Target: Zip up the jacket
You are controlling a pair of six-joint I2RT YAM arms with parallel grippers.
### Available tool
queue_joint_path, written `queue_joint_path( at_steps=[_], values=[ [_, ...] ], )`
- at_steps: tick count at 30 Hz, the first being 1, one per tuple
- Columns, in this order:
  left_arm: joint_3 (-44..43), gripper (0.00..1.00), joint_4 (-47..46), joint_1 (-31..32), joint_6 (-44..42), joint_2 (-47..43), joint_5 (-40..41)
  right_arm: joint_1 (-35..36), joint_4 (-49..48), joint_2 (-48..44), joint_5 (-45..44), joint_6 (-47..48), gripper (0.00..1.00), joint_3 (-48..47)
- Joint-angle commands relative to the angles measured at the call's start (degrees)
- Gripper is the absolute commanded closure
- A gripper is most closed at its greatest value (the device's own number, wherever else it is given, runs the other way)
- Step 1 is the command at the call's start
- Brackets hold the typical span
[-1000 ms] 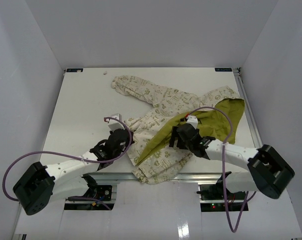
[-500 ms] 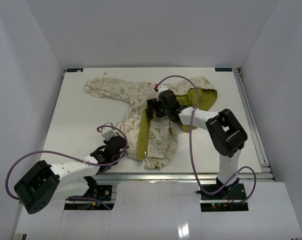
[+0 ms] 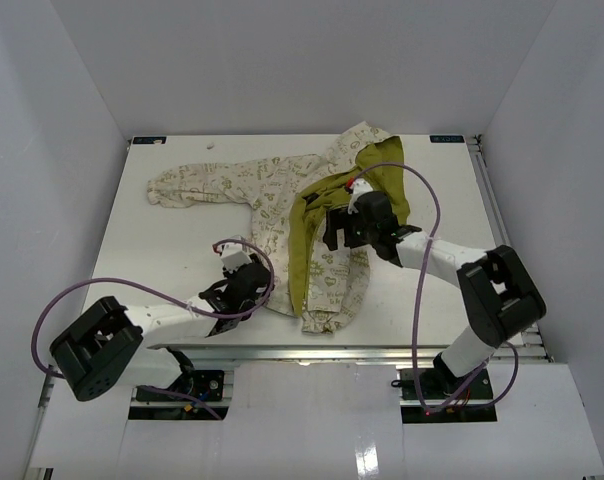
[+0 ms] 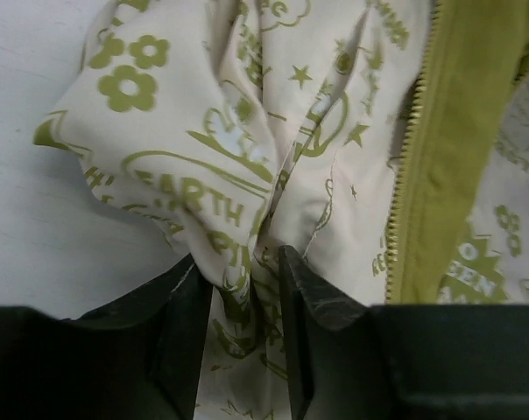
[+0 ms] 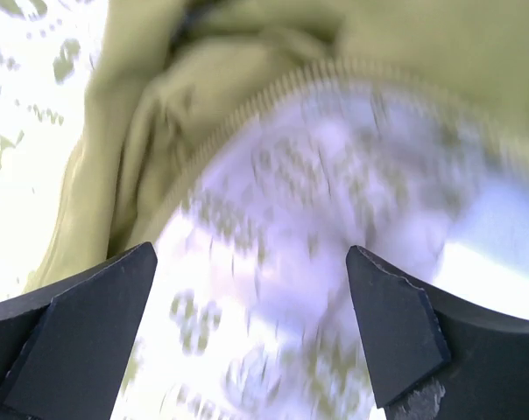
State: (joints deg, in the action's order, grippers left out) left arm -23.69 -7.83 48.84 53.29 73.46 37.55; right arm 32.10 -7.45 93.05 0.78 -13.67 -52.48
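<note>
White table [image 3: 162, 260], jacket [image 3: 252, 185] lying unzipped, left end effector [image 4: 241, 262] releasing a fold, right end effector [image 5: 250, 254] spread wide.

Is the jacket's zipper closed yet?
No, the jacket lies open at the front, its olive lining facing up.

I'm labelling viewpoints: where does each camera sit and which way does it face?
Top external: fixed above and behind the arm bases, looking down on the white table and cream, green-printed hooded fabric jacket; both arms show.
Left wrist: on the left arm, facing jacket fabric between the fingers of the left gripper.
Right wrist: on the right arm, facing olive lining past the open right gripper.
Both wrist views share the zipper teeth.
</note>
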Motion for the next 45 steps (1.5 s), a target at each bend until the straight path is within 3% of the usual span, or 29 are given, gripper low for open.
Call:
queue_joint_path(
  at_steps=[1, 2, 5, 10, 13, 15, 25, 29, 33, 40, 45],
  values=[
    [-2.63, 0.29, -1.16, 0.22, -4.05, -6.49, -6.31, 0.19, -5.7, -7.22, -6.57, -9.02, 0.03, 10.86],
    [-4.89, 0.23, 0.66, 0.37, -5.26, -7.94, -8.05, 0.41, -9.49, -8.97, -5.89, -11.23, 0.02, 14.58],
    [-7.97, 0.21, 3.35, 0.59, -8.87, -11.58, -12.46, 1.6, -13.35, -11.09, -6.79, -12.74, 0.0, 18.74],
    [-14.23, 0.14, 9.69, 0.82, -14.53, -12.6, -13.62, 7.19, -6.98, -12.93, -22.04, -12.48, 0.01, 16.63],
    [-22.42, 0.11, 19.87, 0.89, -15.85, -9.73, -10.42, 7.62, -7.84, -12.23, -19.99, -14.78, 0.02, 16.38],
    [-23.67, 0.1, 20.94, 0.9, -16.72, -9.63, -9.81, 8.18, -9.2, -10.14, -17.4, -16.63, 0.01, 16.36],
    [-21.34, 0.07, 20.63, 0.9, -18.14, -12.48, -9.57, 13.88, -5.8, -10.1, -26.67, -16.68, 0.0, 15.62],
    [-22.04, 0.06, 21.71, 0.87, -20.6, -14.09, -9.56, 16.2, -9.54, -14.19, -23.9, -16.18, 0.07, 18.37],
    [-14.89, 0.09, 13.49, 0.9, -21.92, -17.16, -16.99, 17.39, -19.4, -16.79, -14.97, -16.09, 0.14, 24.57],
    [-8.21, 0.12, 6.24, 0.9, -25.5, -17.25, -17.87, 20.73, -15.86, -22.17, -17.71, -16.91, 0.14, 23.55],
    [-2.7, 0.11, 2.14, 0.9, -26.15, -25.32, -14.69, 20.9, -9.81, -16.02, -19.36, -16.12, 0.1, 19.6]
  ],
)
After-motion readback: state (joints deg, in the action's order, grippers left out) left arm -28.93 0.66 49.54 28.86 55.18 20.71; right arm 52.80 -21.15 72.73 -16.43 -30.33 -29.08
